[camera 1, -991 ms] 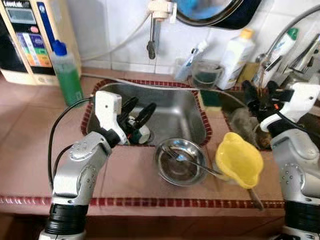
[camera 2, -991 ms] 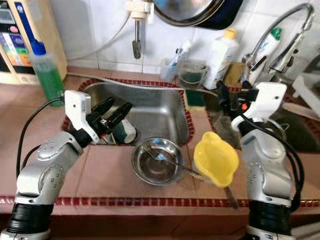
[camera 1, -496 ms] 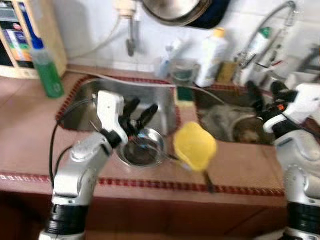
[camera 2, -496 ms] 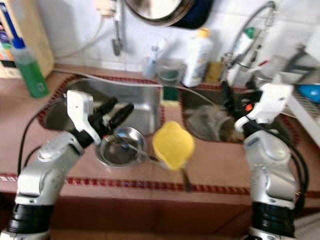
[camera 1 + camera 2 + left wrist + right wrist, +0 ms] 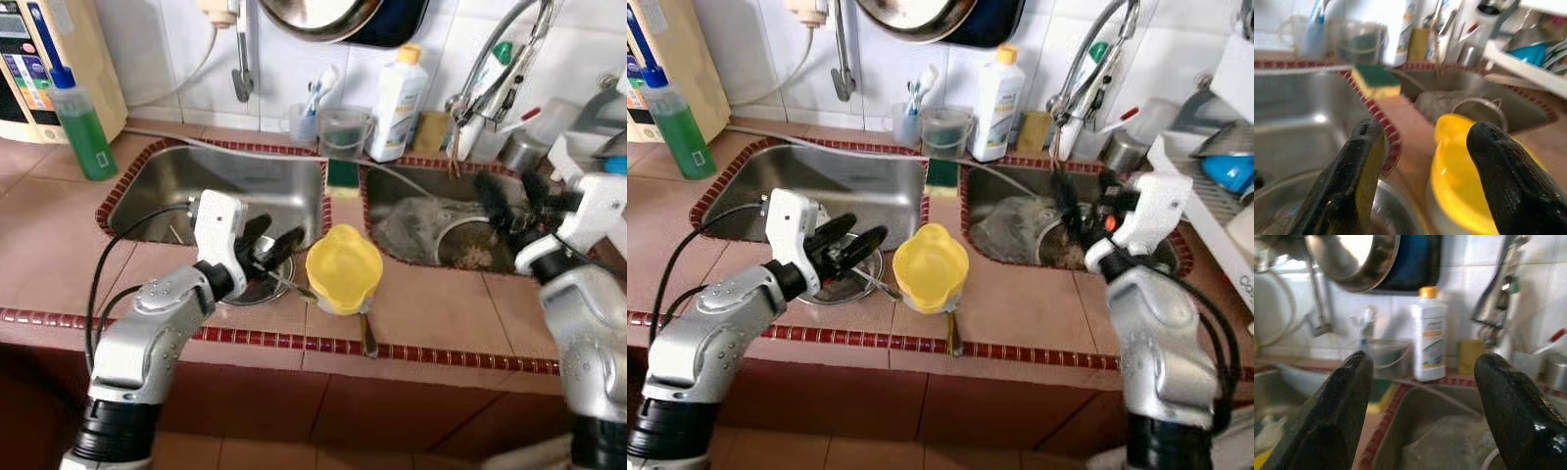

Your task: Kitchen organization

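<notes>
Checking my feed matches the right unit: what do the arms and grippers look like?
Both arms are silver metal with black rings at the base. The left gripper and right gripper each have a white housing and two long black fingers. A black cable loops along the left arm; the right gripper shows a small orange mark.

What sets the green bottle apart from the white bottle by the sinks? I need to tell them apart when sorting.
The green bottle is see-through with green liquid and a blue top; the white bottle is opaque with a yellow cap. The green bottle stands at the far left of the counter beside the left sink; the white bottle stands against the tiled wall behind the sinks, next to a clear cup. Both stand upright and capped.
</notes>
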Robot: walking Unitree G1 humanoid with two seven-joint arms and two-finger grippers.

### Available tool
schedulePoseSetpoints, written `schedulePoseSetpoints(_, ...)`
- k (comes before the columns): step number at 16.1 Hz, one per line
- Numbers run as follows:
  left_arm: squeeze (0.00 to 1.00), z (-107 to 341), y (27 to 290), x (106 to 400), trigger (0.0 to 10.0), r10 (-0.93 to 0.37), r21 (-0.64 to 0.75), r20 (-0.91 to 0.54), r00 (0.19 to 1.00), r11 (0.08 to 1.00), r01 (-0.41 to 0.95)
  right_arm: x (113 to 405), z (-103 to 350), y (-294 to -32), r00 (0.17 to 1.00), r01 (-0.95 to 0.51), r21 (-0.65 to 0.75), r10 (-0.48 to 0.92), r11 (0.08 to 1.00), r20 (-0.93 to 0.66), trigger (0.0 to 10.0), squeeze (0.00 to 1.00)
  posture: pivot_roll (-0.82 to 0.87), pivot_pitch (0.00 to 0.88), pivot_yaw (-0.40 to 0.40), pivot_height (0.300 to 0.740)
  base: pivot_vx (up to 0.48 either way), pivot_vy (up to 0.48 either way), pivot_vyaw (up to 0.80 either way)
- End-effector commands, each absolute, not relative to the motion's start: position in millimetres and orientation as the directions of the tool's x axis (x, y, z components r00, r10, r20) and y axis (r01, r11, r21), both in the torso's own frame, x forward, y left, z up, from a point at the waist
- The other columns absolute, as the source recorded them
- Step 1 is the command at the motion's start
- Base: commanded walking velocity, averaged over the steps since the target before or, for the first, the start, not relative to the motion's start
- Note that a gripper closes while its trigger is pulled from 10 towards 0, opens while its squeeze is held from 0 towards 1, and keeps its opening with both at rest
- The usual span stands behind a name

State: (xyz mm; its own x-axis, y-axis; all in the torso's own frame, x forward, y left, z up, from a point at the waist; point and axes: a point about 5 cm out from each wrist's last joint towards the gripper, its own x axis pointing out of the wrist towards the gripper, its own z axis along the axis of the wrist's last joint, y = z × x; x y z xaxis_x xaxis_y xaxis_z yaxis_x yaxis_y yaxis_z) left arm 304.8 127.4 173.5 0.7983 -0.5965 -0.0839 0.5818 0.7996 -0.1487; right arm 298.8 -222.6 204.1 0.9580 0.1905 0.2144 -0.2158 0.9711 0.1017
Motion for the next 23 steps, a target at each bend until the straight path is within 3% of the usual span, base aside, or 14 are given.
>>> schedulePoseSetpoints(1, 0.0, 181, 127, 307, 10.0, -0.591, -0.113, -0.095, 0.801, 0.806, 0.582, 292, 206, -217, 0.946, -0.276, 0.069, 0.259, 0.959, 0.195, 10.0, 0.0, -0.06, 0.035, -0.066, 0.74, 0.0, 0.0, 0.0)
schedulePoseSetpoints(7, 0.0, 174, 133, 313, 10.0, -0.565, -0.095, -0.182, 0.804, 0.824, 0.558, 256, 189, -192, 0.838, -0.545, 0.007, 0.544, 0.839, 0.038, 10.0, 0.0, -0.08, 0.04, -0.054, 0.74, 0.0, 0.0, 0.0)
schedulePoseSetpoints(10, 0.0, 156, 132, 307, 10.0, -0.591, -0.119, -0.294, 0.751, 0.803, 0.585, 238, 183, -180, 0.75, -0.66, 0.033, 0.661, 0.75, -0.024, 10.0, 0.0, -0.08, 0.045, -0.048, 0.74, 0.0, 0.0, 0.0)
schedulePoseSetpoints(14, 0.0, 141, 134, 302, 10.0, -0.587, -0.147, -0.381, 0.714, 0.801, 0.581, 231, 184, -176, 0.704, -0.708, 0.037, 0.709, 0.705, -0.044, 10.0, 0.0, -0.08, 0.047, -0.048, 0.74, 0.0, 0.0, 0.0)
schedulePoseSetpoints(23, 0.0, 132, 143, 309, 10.0, -0.484, -0.083, -0.465, 0.741, 0.858, 0.507, 229, 189, -172, 0.685, -0.726, 0.042, 0.727, 0.686, -0.034, 10.0, 0.0, -0.08, 0.047, -0.044, 0.74, 0.0, 0.0, 0.0)
